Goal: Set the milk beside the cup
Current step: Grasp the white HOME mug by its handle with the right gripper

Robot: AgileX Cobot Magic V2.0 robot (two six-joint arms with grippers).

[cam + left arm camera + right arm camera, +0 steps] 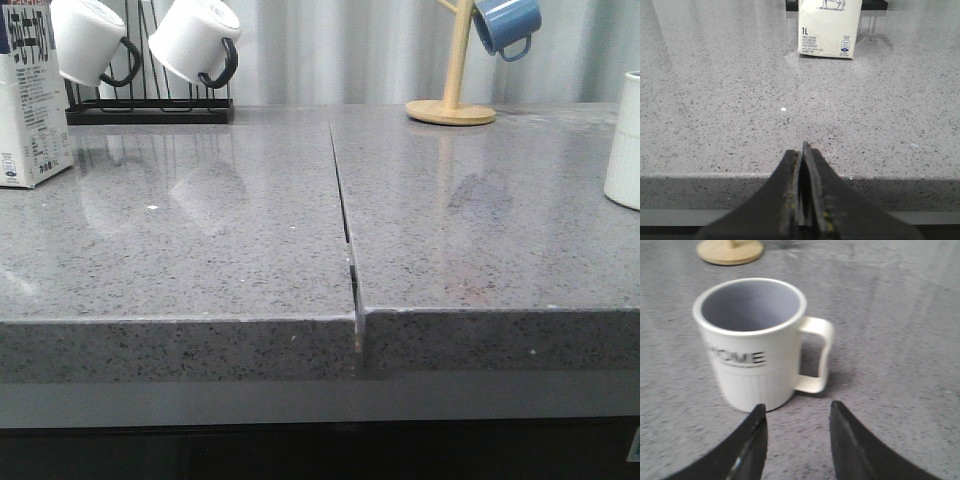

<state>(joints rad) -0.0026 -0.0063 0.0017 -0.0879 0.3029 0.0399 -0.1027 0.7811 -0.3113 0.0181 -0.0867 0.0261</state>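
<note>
The milk carton (28, 100) stands upright at the far left of the grey counter; its lower part with the "1L" print also shows in the left wrist view (829, 27). The cream ribbed "HOME" cup (757, 345) stands upright with its handle to one side; only its edge shows at the far right of the front view (625, 145). My left gripper (803, 150) is shut and empty, over the counter's front edge, well short of the milk. My right gripper (796, 410) is open and empty, just short of the cup. Neither gripper shows in the front view.
A black rack (150, 110) with two white black-handled mugs (195, 40) stands at the back left. A wooden mug tree (452, 100) with a blue mug (507, 25) stands at the back right. A seam (345, 220) splits the counter down the middle.
</note>
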